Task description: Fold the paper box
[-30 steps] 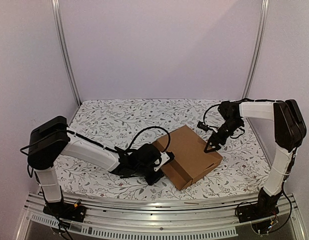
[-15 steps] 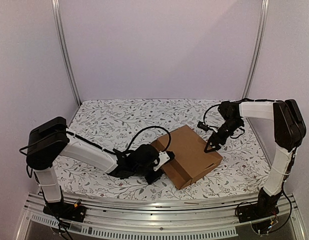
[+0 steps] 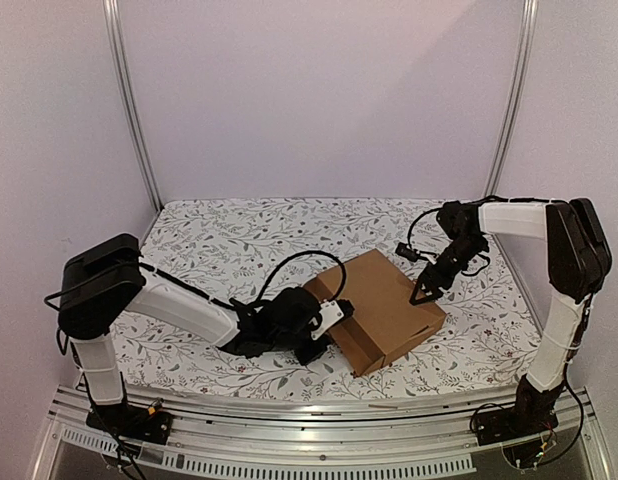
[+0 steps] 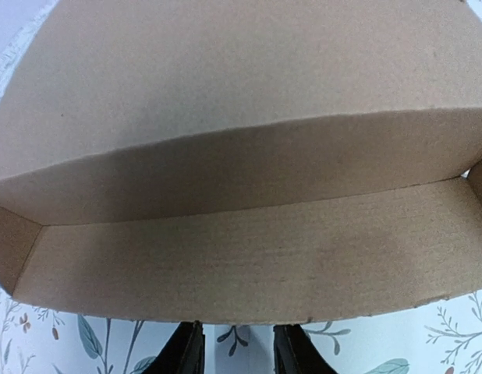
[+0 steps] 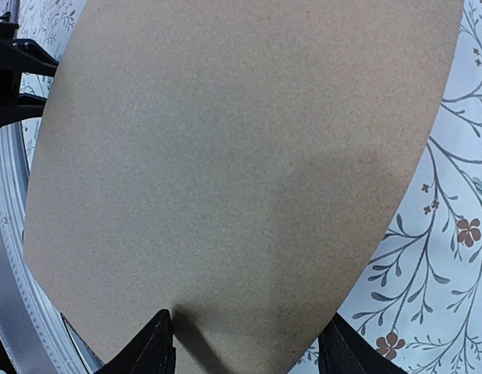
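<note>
Okay, your paper box (image 3: pixel 384 305) sits right of centre on the floral table (image 3: pixel 219 235). It's turned diagonal, with its long axis running far-left to near-right. Your left gripper (image 3: pixel 327 325) is just beside the near-left long side, fingers (image 4: pixel 186 354) a little apart and holding nothing. Your right gripper (image 3: pixel 419 297) is spread wide at the lid's far-right edge. The left wrist view shows the lid gaping above the front wall. The right wrist view shows just bare lid.

Brown paper box (image 3: pixel 381 310), folded shallow, lid down, mid-table.
</note>
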